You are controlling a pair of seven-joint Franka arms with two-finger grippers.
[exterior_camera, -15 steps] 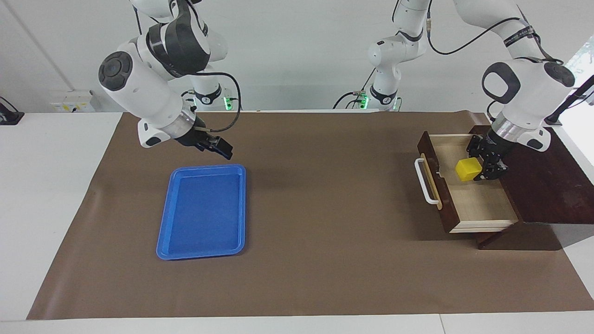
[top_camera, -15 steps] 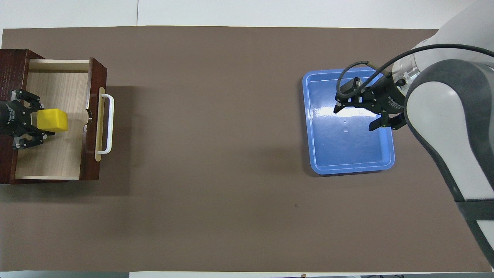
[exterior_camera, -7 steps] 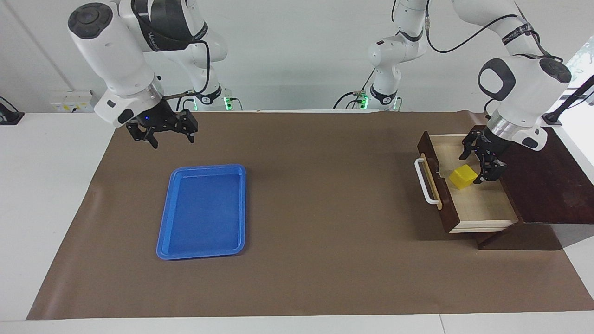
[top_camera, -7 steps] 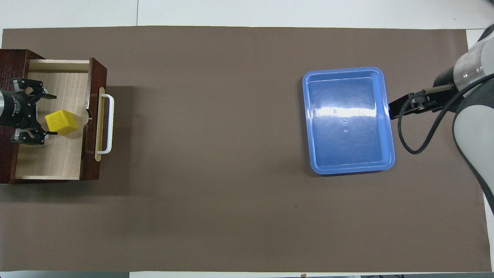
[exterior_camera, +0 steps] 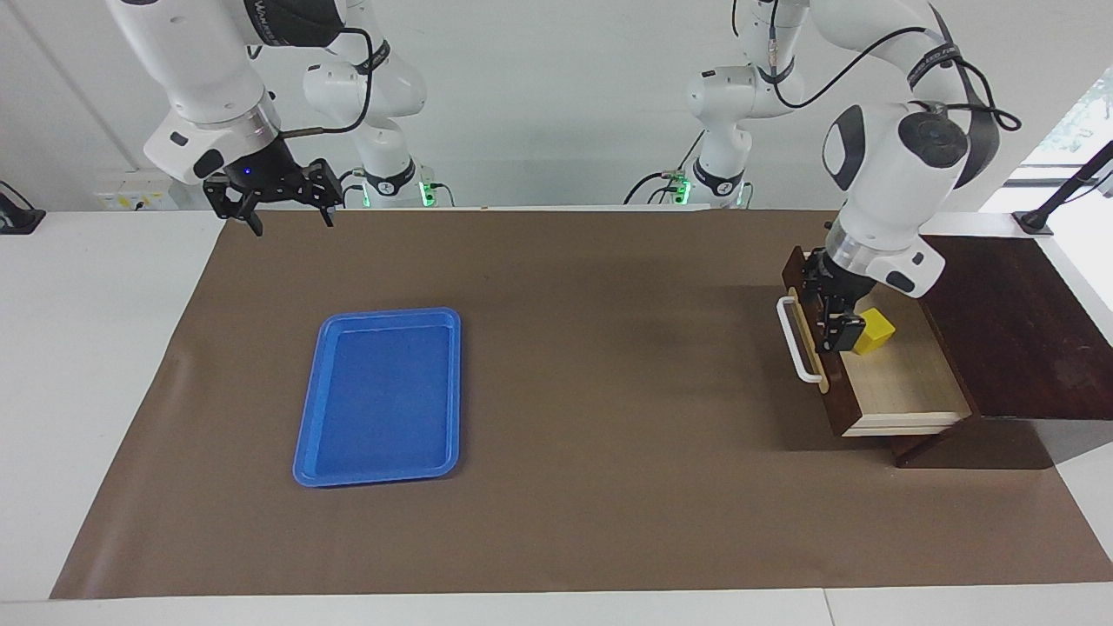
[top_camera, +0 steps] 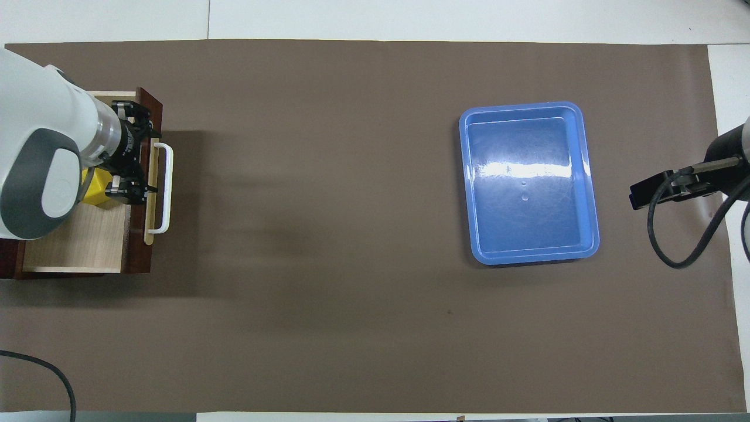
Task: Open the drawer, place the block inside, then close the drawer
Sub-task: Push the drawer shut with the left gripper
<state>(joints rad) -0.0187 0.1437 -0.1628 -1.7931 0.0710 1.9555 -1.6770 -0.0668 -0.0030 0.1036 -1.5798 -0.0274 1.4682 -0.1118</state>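
Note:
The drawer of the dark brown box stands pulled out, its pale interior showing. Its white bar handle faces the middle of the table. The yellow block lies inside the drawer next to the front panel. In the overhead view the block is partly hidden by the left arm. My left gripper is open and empty over the drawer's front panel; it also shows in the overhead view, just inside the handle. My right gripper is open and empty, raised near the mat's short edge beyond the tray.
A flat blue tray lies empty on the brown mat toward the right arm's end; it also shows in the overhead view. The brown mat covers most of the white table.
My left gripper opened and let go of the block, which dropped into the drawer, then moved over the front panel. My right arm rose and drew back from over the tray.

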